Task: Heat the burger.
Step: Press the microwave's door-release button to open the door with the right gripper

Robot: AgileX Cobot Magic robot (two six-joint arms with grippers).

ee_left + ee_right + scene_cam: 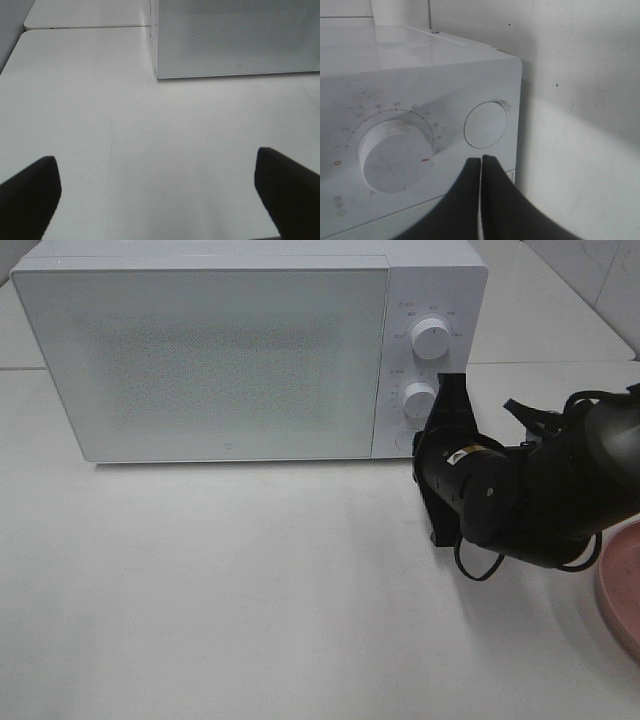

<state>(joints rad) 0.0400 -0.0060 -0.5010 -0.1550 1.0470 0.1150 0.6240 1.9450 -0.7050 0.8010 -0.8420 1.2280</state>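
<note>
The burger is out of view. The white microwave (230,350) stands at the back of the table with its door closed. My right gripper (422,436) is shut with nothing in it. In the right wrist view its tips (481,159) sit right by the round door button (486,125), beside the lower timer knob (395,155). Whether they touch the panel I cannot tell. My left gripper (160,200) is open over bare table, and the microwave's left front corner (157,75) lies ahead of it. It does not show in the exterior high view.
A pink plate (622,590) lies at the table's right edge, partly behind the right arm. The microwave panel carries an upper knob (431,340) and a lower knob (417,400). White table (250,580) stretches in front of the microwave.
</note>
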